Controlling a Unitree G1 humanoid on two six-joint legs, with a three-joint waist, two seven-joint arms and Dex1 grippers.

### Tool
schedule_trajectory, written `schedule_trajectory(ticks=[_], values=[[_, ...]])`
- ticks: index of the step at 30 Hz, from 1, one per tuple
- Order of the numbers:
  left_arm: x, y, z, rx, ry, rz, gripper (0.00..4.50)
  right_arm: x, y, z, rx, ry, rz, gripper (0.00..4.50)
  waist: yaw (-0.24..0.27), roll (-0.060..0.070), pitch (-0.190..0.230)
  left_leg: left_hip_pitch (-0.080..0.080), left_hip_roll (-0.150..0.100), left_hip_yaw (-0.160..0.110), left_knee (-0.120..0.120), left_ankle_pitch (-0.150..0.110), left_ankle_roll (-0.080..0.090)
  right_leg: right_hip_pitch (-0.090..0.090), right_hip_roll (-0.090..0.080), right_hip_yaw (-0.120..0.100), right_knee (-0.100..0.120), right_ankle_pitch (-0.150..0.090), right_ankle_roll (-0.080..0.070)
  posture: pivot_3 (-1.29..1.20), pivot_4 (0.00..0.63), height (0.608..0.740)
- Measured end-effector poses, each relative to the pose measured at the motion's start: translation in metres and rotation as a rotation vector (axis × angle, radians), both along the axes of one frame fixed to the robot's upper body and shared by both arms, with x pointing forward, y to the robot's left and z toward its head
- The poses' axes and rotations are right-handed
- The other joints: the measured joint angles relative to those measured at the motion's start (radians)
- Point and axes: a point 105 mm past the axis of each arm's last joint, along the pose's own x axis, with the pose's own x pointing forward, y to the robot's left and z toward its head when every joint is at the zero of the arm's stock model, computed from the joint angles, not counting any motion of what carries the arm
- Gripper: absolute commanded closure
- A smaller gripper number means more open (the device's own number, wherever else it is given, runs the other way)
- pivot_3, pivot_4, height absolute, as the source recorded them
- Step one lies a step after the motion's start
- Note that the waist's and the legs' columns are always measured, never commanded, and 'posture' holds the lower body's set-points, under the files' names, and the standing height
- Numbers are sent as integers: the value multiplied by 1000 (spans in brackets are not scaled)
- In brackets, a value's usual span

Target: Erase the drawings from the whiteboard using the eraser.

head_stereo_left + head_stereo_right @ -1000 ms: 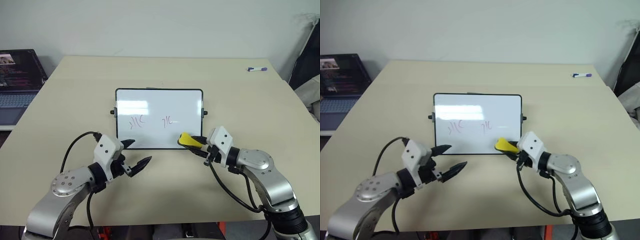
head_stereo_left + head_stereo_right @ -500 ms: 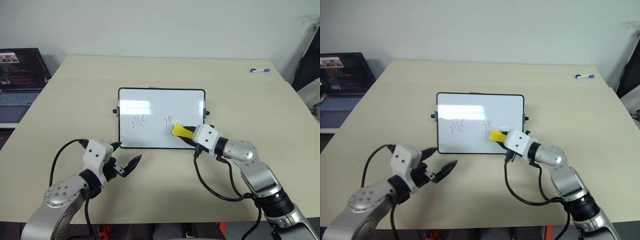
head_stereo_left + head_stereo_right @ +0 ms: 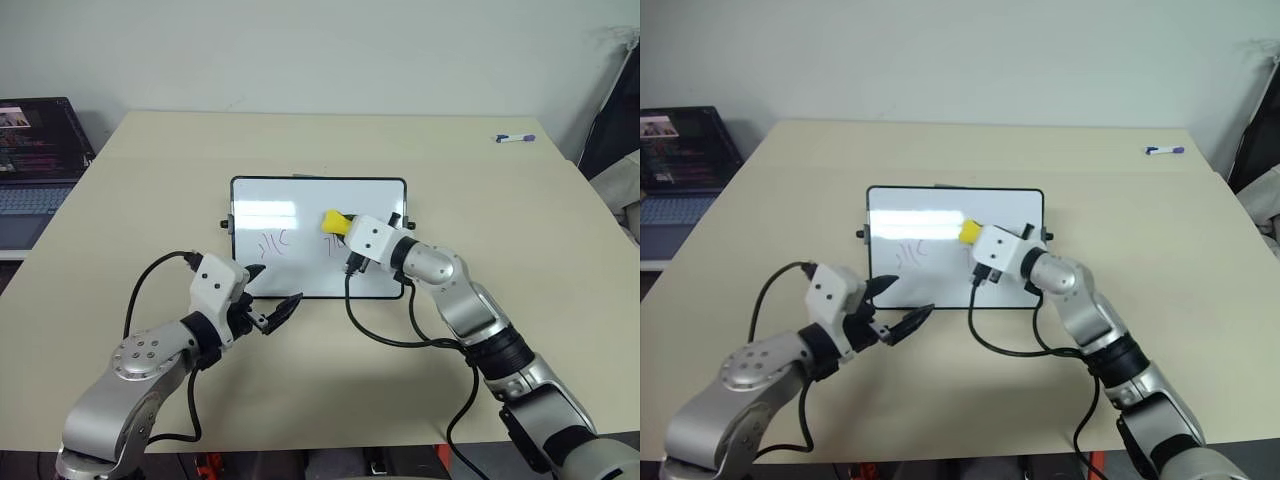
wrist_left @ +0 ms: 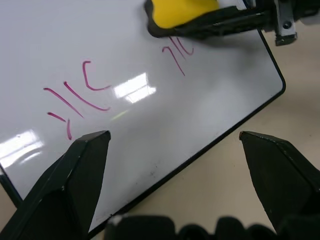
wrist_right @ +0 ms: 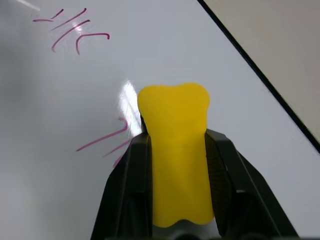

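**Eraser poised over the right-hand scribble**

The right tool [image 3: 345, 226] is clamped on the yellow eraser [image 3: 334, 221], with the block squeezed between its 2 black fingers [image 5: 127, 190]. It holds the eraser over the whiteboard [image 3: 300, 280], at the upper edge of the right-hand scribble [image 4: 177, 52]. Whether the dark underside is pressed on the surface or just above it cannot be told. The whiteboard stands tilted in the middle of the tabletop [image 3: 480, 190]. 2 groups of purple-pink drawings [image 3: 274, 241] show on it, and both look unwiped.

The left tool [image 3: 270, 305] hangs open and empty near the board's front left corner, touching nothing.

The step in hand looks like the first wipe. Next, the eraser likely needs firm contact and a sweep across the right scribble, then a pass to the left one. The unbraced board might slide.

A marker [image 3: 514, 138] lies far off, near the tabletop's right edge.
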Motion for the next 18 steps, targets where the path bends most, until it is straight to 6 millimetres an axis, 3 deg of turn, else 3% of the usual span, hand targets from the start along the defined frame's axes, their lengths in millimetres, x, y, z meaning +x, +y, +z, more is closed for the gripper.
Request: schedule_trajectory(ticks=[7,11,14,18], values=[[-3,-3,-4,6,5,-20,0,-28,0,-38,-210,73,156,3410,3,-1,-1,3,0,0,1,0,0,4,-1,0,0,0,0,0,150,740],[-4,-6,-6,6,9,-37,0,-13,6,-26,-147,0,76,3410,1,0,0,4,0,0,2,2,1,3,0,0,1,1,1,0,150,740],[-5,-7,-6,5,7,-42,0,8,-9,-3,-86,-81,-49,3410,4,-1,-1,4,0,0,2,5,2,4,0,0,1,2,3,0,150,740],[-5,-5,-9,6,14,-39,0,10,-16,-5,-84,-64,-70,3410,8,-1,-1,5,0,0,2,5,2,5,-1,0,1,2,2,0,150,740]])
